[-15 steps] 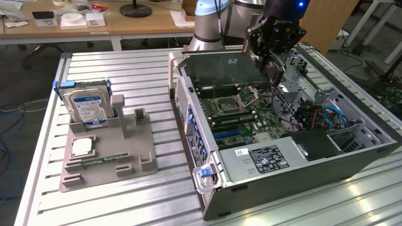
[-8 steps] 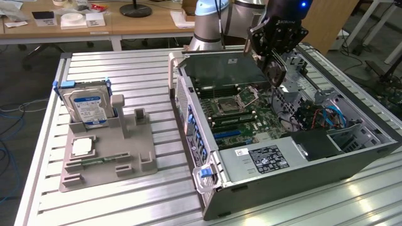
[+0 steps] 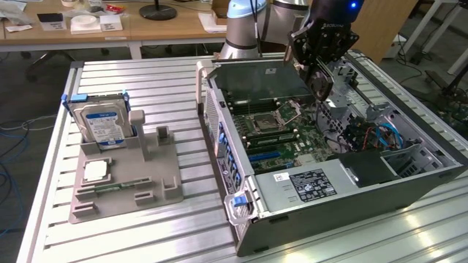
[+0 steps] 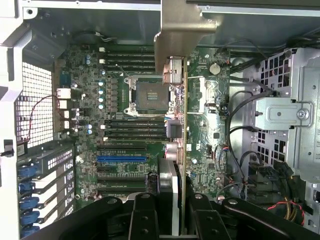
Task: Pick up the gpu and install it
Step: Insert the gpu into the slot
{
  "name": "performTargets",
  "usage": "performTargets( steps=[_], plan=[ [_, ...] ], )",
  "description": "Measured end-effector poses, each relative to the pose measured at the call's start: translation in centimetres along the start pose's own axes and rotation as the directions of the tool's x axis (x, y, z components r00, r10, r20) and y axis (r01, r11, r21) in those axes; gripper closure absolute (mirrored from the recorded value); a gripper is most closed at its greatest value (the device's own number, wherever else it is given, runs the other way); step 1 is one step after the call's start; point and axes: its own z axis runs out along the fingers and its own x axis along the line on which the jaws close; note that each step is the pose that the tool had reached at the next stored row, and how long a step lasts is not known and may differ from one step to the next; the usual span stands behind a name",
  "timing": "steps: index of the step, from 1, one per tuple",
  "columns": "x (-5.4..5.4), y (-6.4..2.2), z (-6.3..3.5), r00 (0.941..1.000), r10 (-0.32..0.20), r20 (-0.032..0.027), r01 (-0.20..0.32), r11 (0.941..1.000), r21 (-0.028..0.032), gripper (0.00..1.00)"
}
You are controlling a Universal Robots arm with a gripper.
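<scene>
Bright, even light, probably overhead; glare on table (image 3: 428, 227); case (image 3: 343, 205) interior shadowed.

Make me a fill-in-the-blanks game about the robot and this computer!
1. The gripper is shut on the ____.
2. It hangs over the open computer case, above the green ____.
3. The hard drive standing in the gray holder has a ____ label.
Missing words: gpu; motherboard; blue.
</scene>
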Motion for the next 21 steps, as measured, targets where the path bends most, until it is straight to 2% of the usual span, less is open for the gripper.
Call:
performTargets(
  steps=[5, 9, 11, 21],
  plan=[
    [0.00, 0.00, 0.00, 1.0000, -0.005, 0.0000, 0.005, 1.0000, -0.0003, 0.72],
    [0.01, 0.00, 0.00, 0.9993, -0.037, -0.0004, 0.037, 0.9993, -0.0010, 0.72],
    [0.02, 0.00, 0.00, 0.9973, -0.074, -0.0008, 0.074, 0.9972, -0.0020, 0.72],
    [0.05, 0.00, 0.00, 0.9856, -0.169, -0.0016, 0.169, 0.9856, -0.0045, 0.72]
  ],
)
